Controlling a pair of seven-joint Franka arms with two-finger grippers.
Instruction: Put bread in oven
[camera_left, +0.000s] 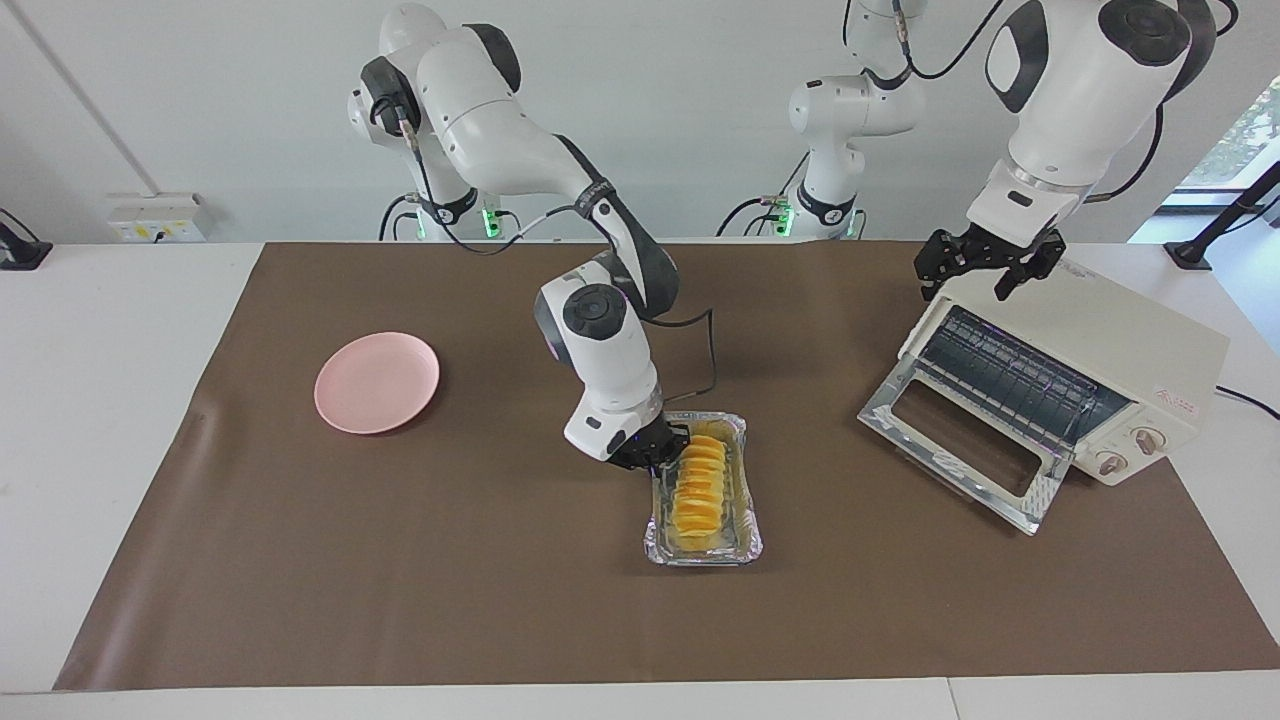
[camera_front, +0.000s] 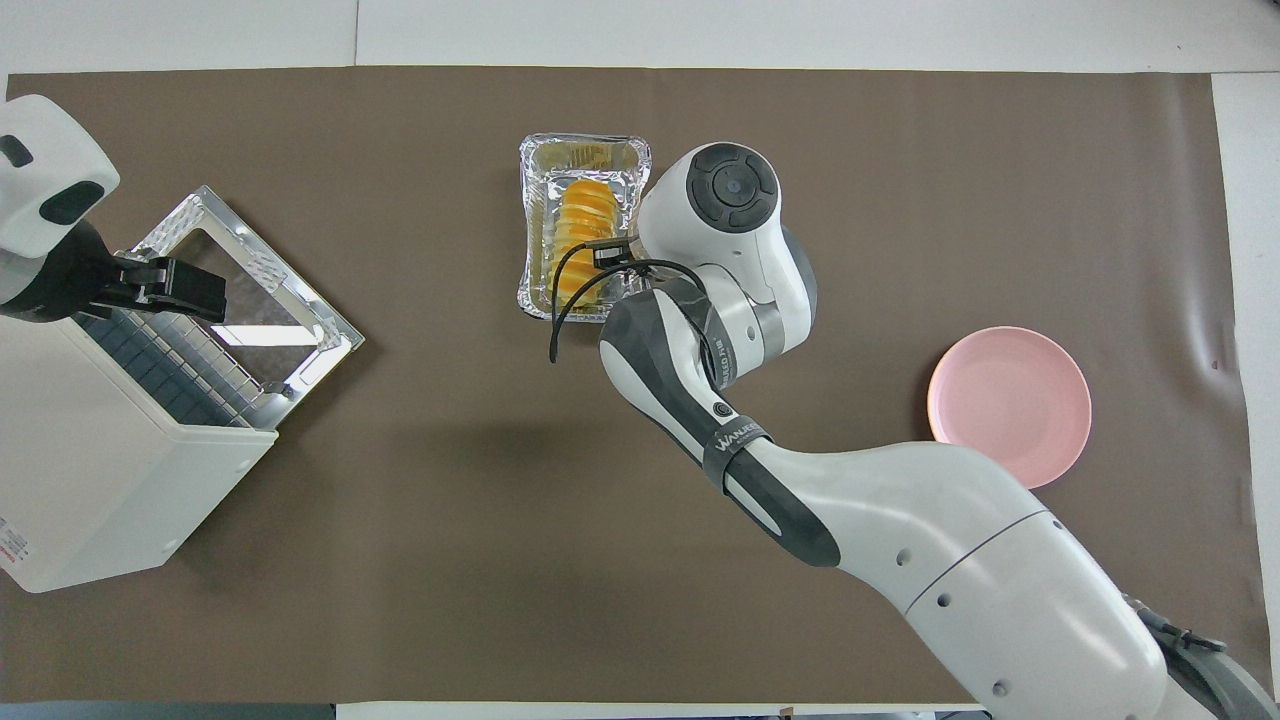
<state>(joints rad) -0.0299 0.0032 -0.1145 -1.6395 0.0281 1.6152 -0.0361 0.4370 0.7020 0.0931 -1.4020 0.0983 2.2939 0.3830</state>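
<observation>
The bread (camera_left: 700, 490), a golden-yellow ridged loaf, lies in a crinkled silver foil tray (camera_left: 700, 552) in the middle of the table; it also shows in the overhead view (camera_front: 585, 215). My right gripper (camera_left: 668, 447) is down at the rim of the tray, on the long side nearer to the pink plate. The cream-white oven (camera_left: 1130, 340) stands at the left arm's end of the table with its glass door (camera_left: 960, 440) folded down open and the wire rack showing. My left gripper (camera_left: 985, 262) is open and empty, just over the oven's top edge above the door opening.
A round pink plate (camera_left: 377, 382) lies toward the right arm's end of the table, also seen from overhead (camera_front: 1008, 403). A brown mat covers the table. The right arm's cable hangs beside the tray.
</observation>
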